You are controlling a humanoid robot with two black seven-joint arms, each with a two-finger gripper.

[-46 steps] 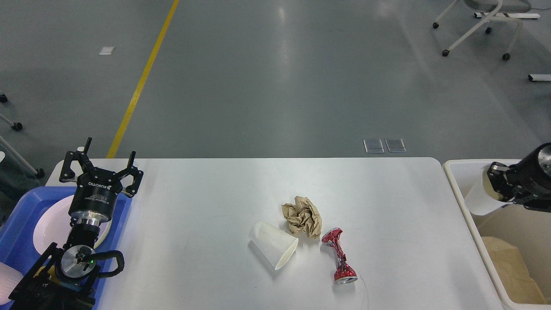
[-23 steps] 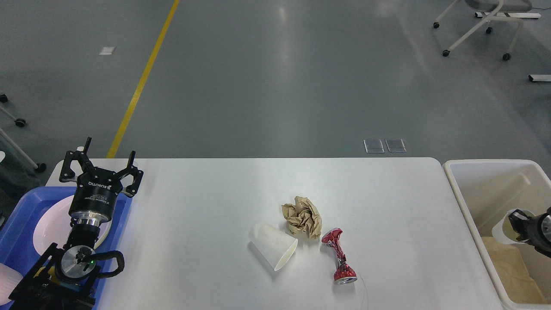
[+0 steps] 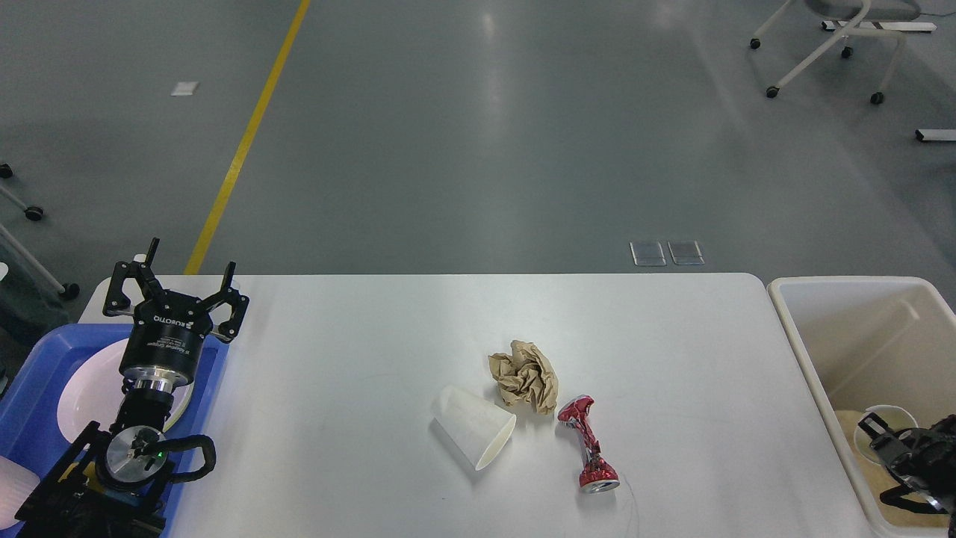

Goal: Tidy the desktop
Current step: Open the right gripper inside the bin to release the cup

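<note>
The white desktop (image 3: 358,336) holds a white paper cup (image 3: 476,436) on its side, a crumpled brown paper ball (image 3: 526,376) and a crushed red can (image 3: 588,444), close together right of centre. My left gripper (image 3: 179,282) is open and empty above the table's far left corner. My right gripper (image 3: 881,463) is low inside the cream bin (image 3: 792,314) at the right, fingers spread. A second white cup (image 3: 889,418) lies in the bin against its upper finger.
A blue tray (image 3: 30,373) with a white plate (image 3: 82,396) sits at the left edge under my left arm. Brown paper (image 3: 851,430) lies in the bin's bottom. A wheeled chair (image 3: 829,45) stands on the floor far behind.
My right gripper has gone down from above the bin's rim into the bin with the white cup, and its fingers have spread. The left arm has not moved.
</note>
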